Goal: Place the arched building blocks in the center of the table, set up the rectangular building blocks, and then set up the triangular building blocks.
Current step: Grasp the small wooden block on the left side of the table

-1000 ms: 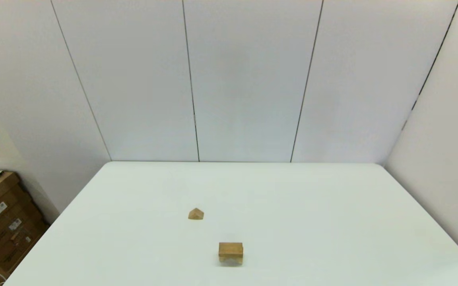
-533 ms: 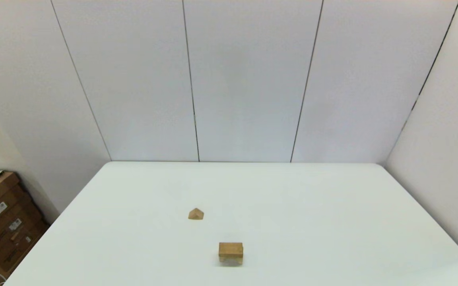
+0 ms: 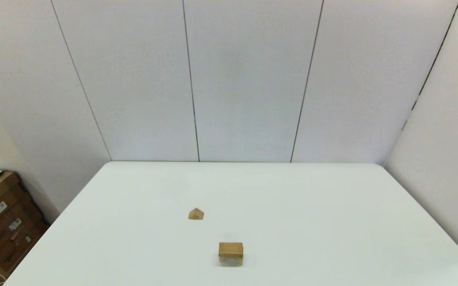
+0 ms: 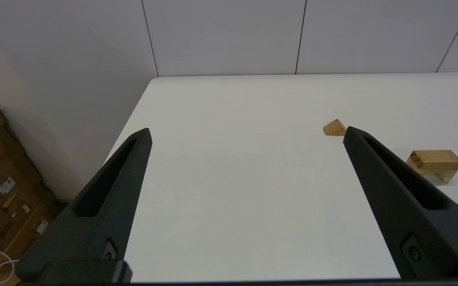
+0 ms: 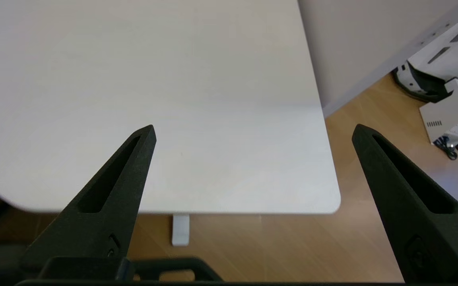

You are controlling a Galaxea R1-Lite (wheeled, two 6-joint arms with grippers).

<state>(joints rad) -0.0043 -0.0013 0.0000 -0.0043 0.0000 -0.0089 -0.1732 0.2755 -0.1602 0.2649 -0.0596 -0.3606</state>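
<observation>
- Left hand (image 4: 246, 133) hangs above the desk's (image 3: 312, 222) left part, fingers (image 4: 105, 198) spread wide, gripping nothing.
- Right hand (image 5: 253, 131) sits over the desk's near right corner, fingers likewise wide apart and empty; neither arm shows in the head view.
- Arch (image 3: 230, 256) stands near the desk's front middle, with the slab (image 3: 230, 248) lying flat on top of it, edges flush.
- Prism (image 3: 196, 214) rests on the desk farther back and to the left, apart from the stack, peak up.
- Cardboard boxes (image 3: 2, 226) beside the desk's left carry white labels, too small to read.
</observation>
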